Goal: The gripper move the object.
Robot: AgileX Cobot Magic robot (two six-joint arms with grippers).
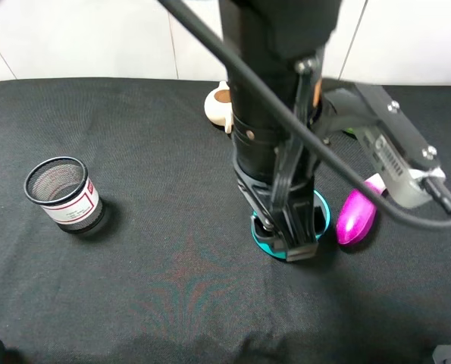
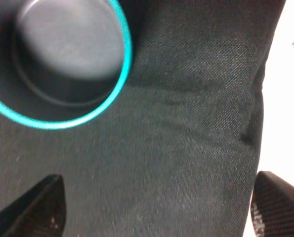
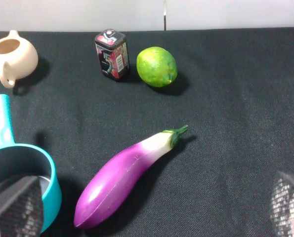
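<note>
Exterior high view has the left gripper (image 1: pixel 286 239) reaching across the middle and pointing straight down over the saucepan (image 1: pixel 324 220), whose teal rim shows on either side of the dark fingers. The saucepan stands upright on the black cloth (image 1: pixel 157 280), right of centre. A purple eggplant (image 1: pixel 356 216) lies just beside it on the right, and a cream teapot (image 1: pixel 220 105) sits farther back near the wall, partly hidden by the arm. A black mesh cup (image 1: pixel 62 193) with a white label stands well apart at the left. In the left wrist view the left gripper's two fingertips (image 2: pixel 38 212) are spread wide with only bare cloth between them. The saucepan's grey inside and teal rim lie beyond the tips, not between them, so the jaws are released and grasp nothing. How high the tips hang above the cloth cannot be told. Right wrist view shows the saucepan's long handle (image 3: pixel 4 121) pointing toward the teapot and the wall, and the eggplant aslant near the saucepan without touching it. A lime (image 3: pixel 157 66) sits just beside a small red and black tin (image 3: pixel 111 54) near the cloth's far edge. The right gripper (image 3: pixel 151 205) shows only as two blurred fingertips, wide apart and holding nothing.
</note>
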